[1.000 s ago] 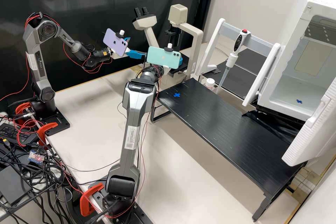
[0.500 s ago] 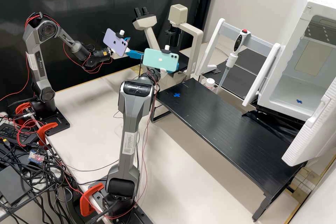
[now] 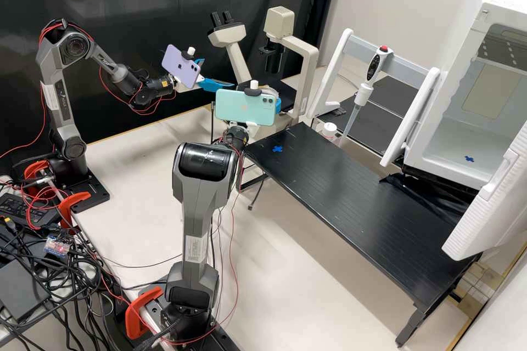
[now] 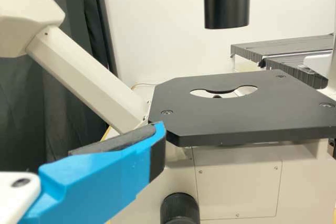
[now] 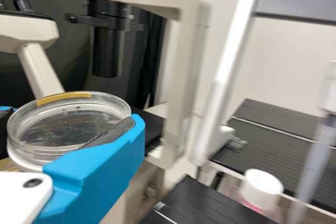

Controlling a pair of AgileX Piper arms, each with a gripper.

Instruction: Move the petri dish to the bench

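Petri dish (image 5: pixel 58 124) sits between the fingers of the right pincer (image 5: pixel 73 119), which look clamped on its sides, microscope (image 5: pixel 185 77) just beyond. Keep it level over the black bench (image 3: pixel 351 192) beside the pincer, lower it near the blue cross (image 3: pixel 277 148), probably the target, and release only once its base rests flat.
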